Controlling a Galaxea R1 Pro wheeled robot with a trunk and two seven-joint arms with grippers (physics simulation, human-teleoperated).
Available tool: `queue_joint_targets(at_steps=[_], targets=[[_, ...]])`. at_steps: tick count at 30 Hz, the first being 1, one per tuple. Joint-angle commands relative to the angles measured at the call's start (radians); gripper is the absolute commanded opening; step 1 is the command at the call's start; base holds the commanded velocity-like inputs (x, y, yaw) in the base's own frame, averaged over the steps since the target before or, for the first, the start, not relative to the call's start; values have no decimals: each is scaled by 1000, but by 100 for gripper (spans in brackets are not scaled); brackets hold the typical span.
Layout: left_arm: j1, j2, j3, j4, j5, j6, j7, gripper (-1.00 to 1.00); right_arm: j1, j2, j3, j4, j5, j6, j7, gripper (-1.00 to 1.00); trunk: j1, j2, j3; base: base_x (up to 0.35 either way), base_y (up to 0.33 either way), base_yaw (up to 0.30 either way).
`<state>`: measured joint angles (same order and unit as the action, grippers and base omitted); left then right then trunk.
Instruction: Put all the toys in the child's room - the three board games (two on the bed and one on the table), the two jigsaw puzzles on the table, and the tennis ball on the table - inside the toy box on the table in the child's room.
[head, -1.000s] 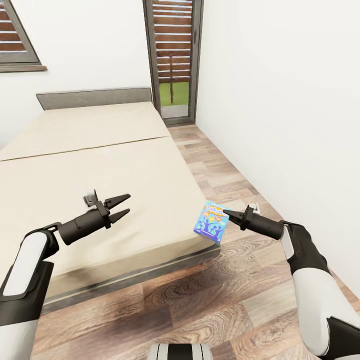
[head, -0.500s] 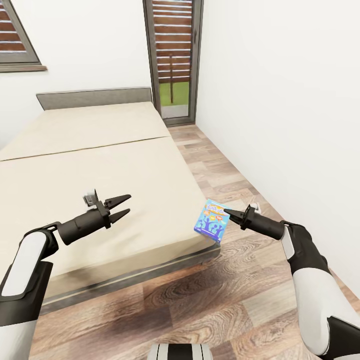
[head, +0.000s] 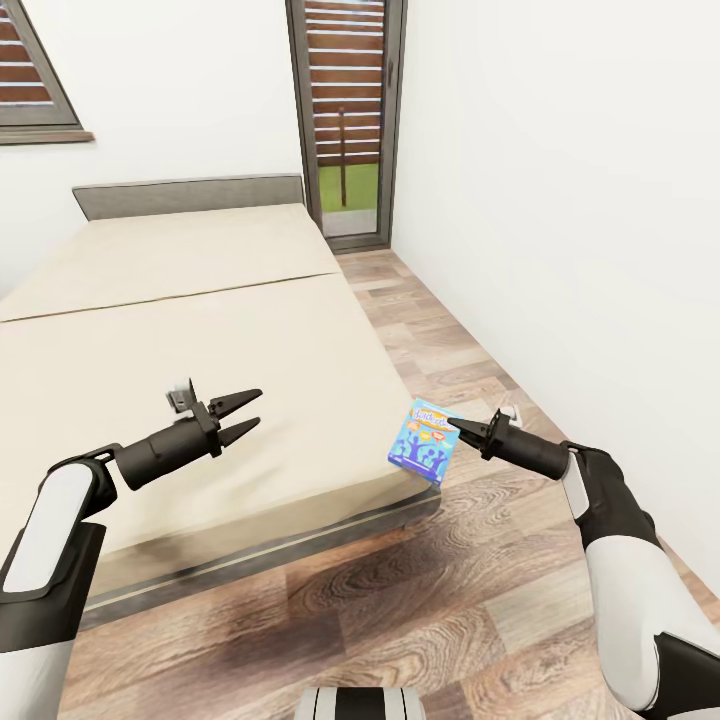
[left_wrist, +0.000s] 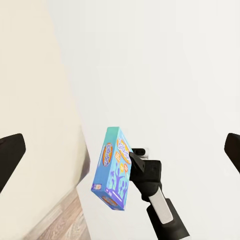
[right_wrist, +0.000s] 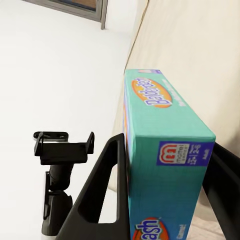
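Nothing moves since a second ago: right gripper (head: 452, 428) keeps its jaws clamped on the game (head: 423, 455), lower right, just off the bed (head: 200, 330) corner. Left gripper (head: 240, 414) hangs parted, empty. Next, I'd judge: carry it to the toy box.

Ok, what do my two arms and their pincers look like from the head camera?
Both arms have glossy white shells on the upper segments, then matte black joints and dark grey cylindrical forearms. The left pincer has two slim, pointed black fingers. The right pincer is the same black, tapered build. Each wrist carries a small light grey block on a black bracket. No loose cables or markings are visible.
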<state>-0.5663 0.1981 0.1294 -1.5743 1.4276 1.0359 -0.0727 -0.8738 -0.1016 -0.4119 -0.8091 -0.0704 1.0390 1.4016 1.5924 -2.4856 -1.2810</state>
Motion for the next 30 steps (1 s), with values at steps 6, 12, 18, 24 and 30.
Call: queue_joint_targets(at_steps=[6,12,18,24,30], targets=[[-1,0,1,0,-7,4,-8,100,0,0,-1,0,-3,8,1,-100,0,0,-1,0,0,0],[0,1,2,-2,-6,6,-7,100,-1,-1,0,1,-1,8,4,-100,0,0,-1,0,0,0],[9,6,9,-17,7,10,-2,100,7,-4,11,-7,-21,8,-5,-100,0,0,-1,0,0,0],[15,10,17,-23,14,10,1,100,13,-6,18,-15,-62,8,-7,-100,-19,35,15,0,0,0],[18,12,22,-25,16,10,0,100,18,-7,21,-32,-74,8,-6,-100,-42,77,34,0,0,0]])
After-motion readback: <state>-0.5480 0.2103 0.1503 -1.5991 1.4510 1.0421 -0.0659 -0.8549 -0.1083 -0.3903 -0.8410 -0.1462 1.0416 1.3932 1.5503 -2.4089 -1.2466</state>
